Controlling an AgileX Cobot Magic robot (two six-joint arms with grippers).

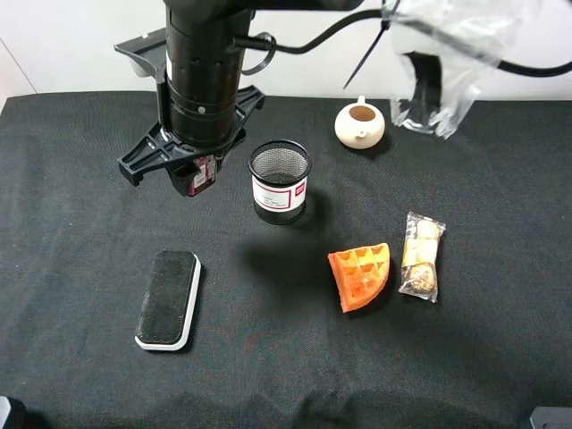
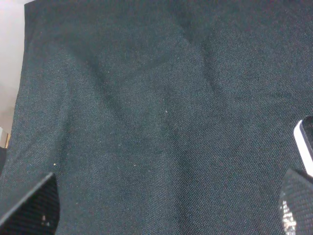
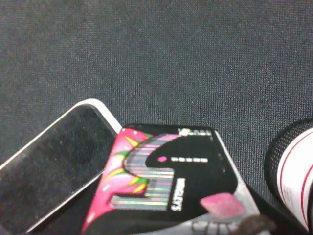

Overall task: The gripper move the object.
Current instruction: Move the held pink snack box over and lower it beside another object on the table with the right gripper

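Observation:
My right gripper [image 1: 197,181], the big black cylindrical arm end with black finger brackets, has reached across to the back left of the table. It is shut on the object [image 1: 203,173], a small black carton with a red-pink label, and holds it just left of the mesh cup. The right wrist view shows the carton [image 3: 166,181] close up, above the black cloth. My left gripper [image 2: 161,213] is open and empty over bare cloth, with its fingertips [image 2: 29,210] at the frame's lower corners. It does not show in the exterior high view.
A black mesh cup [image 1: 279,181] with a white label stands right of the carton. A flat black-and-white eraser [image 1: 168,298] lies at the front left. A cream teapot [image 1: 360,124], an orange waffle [image 1: 360,274], a wrapped snack [image 1: 422,256] and a clear plastic bag [image 1: 447,63] are on the right.

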